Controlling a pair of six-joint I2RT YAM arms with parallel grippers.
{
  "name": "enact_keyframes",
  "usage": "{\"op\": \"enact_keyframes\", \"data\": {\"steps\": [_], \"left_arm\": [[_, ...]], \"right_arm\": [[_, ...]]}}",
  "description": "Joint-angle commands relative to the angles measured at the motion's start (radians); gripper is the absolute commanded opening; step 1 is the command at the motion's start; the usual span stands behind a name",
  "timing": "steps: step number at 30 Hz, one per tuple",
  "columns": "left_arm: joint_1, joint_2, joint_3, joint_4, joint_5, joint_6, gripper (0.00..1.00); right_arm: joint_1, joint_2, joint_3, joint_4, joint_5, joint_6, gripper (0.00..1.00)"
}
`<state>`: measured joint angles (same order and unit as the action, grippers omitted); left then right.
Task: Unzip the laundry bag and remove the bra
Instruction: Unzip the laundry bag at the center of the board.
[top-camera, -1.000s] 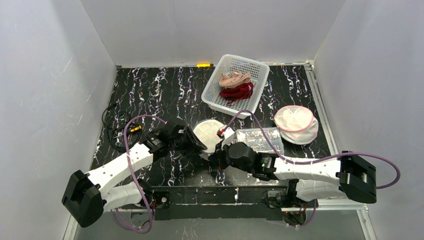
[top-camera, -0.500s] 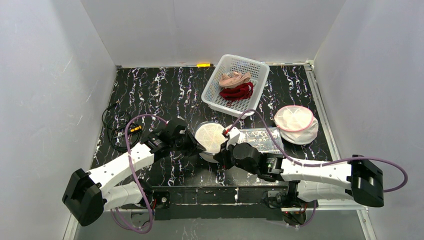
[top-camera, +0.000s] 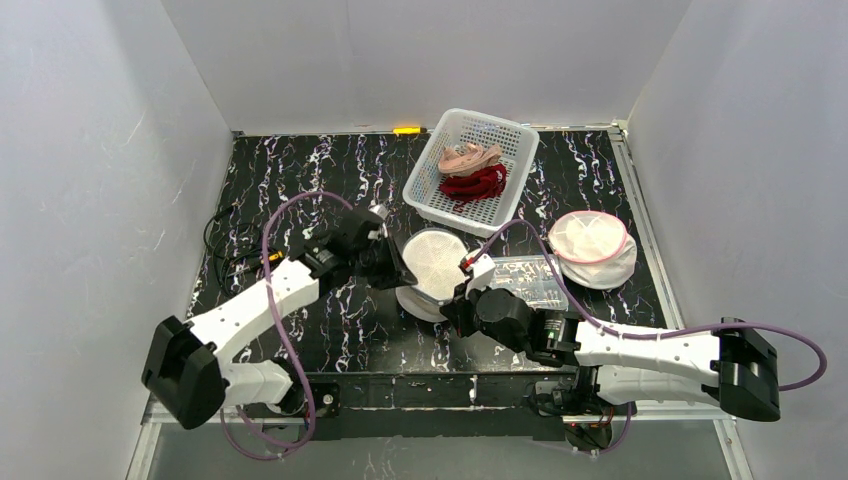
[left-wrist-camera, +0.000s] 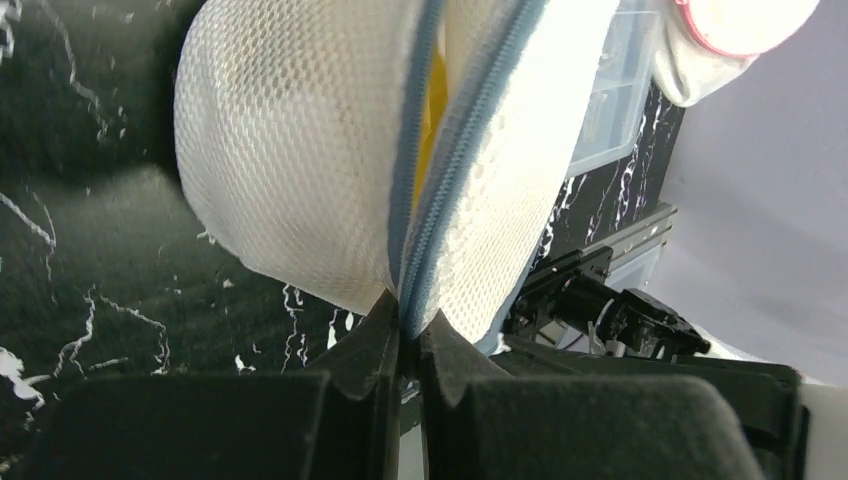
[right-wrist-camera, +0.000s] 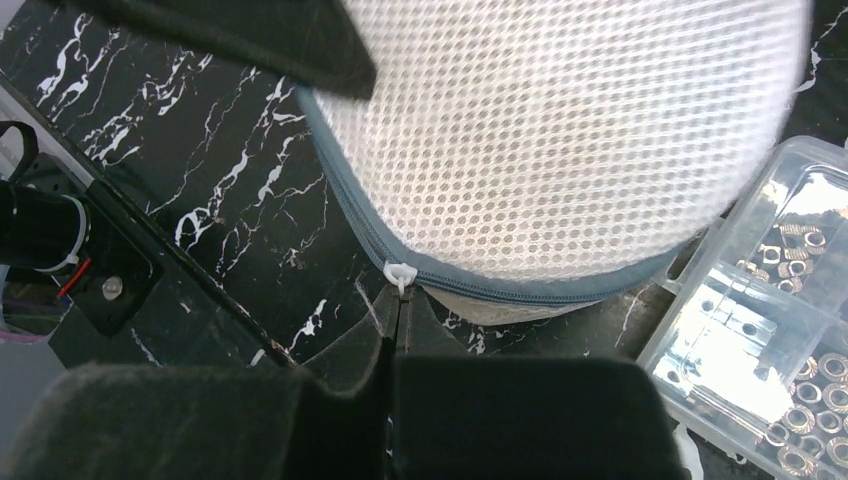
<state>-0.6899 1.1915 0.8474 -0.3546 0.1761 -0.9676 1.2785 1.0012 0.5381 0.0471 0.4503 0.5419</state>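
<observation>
Two grippers in the top view, left gripper (top-camera: 395, 270) and right gripper (top-camera: 457, 302), flank one mesh laundry bag (top-camera: 432, 258) lying between their tips; beyond the right one sit one second bag (top-camera: 592, 248), one clear parts box (top-camera: 520, 280) and one basket (top-camera: 426, 165) holding two garments (top-camera: 468, 157). Left wrist: jaws shut on the bag's seam, zip (left-wrist-camera: 412, 150) gaping just ahead over yellow cloth (left-wrist-camera: 433, 100), likely the bra; best used as a firm anchor. Right wrist: jaws pinched shut on the one white zip pull (right-wrist-camera: 399, 272) at their tips; draw it along the zip's curve, not outward.
</observation>
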Motion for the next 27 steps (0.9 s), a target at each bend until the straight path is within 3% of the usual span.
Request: {"op": "enact_keyframes", "data": {"steps": [1,6,10,12,14,16,22,27], "left_arm": [[0.076,0.076,0.160,-0.076,0.102,0.259,0.00],[0.131,0.220,0.296,-0.167,0.215,0.406,0.00],[0.136,0.243,0.268,-0.159,0.244,0.411,0.00],[0.136,0.208,0.224,-0.133,0.256,0.385,0.13],[0.136,0.155,0.173,-0.120,0.262,0.353,0.42],[0.135,0.090,0.126,-0.111,0.265,0.313,0.54],[0.125,-0.152,-0.018,-0.165,0.182,0.162,0.69],[0.059,-0.283,-0.134,-0.113,0.131,-0.038,0.72]], "right_arm": [[0.003,-0.003,-0.012,0.070,0.020,-0.029,0.01],[0.004,0.054,0.014,0.137,-0.012,-0.033,0.01],[0.005,0.092,0.027,0.172,-0.042,-0.029,0.01],[0.005,0.103,0.025,0.187,-0.052,-0.023,0.01],[0.005,0.113,0.026,0.198,-0.062,-0.020,0.01],[0.004,0.123,0.029,0.209,-0.072,-0.019,0.01],[0.005,0.159,0.039,0.230,-0.092,-0.020,0.01],[0.005,0.186,0.056,0.249,-0.114,-0.022,0.01]]}}
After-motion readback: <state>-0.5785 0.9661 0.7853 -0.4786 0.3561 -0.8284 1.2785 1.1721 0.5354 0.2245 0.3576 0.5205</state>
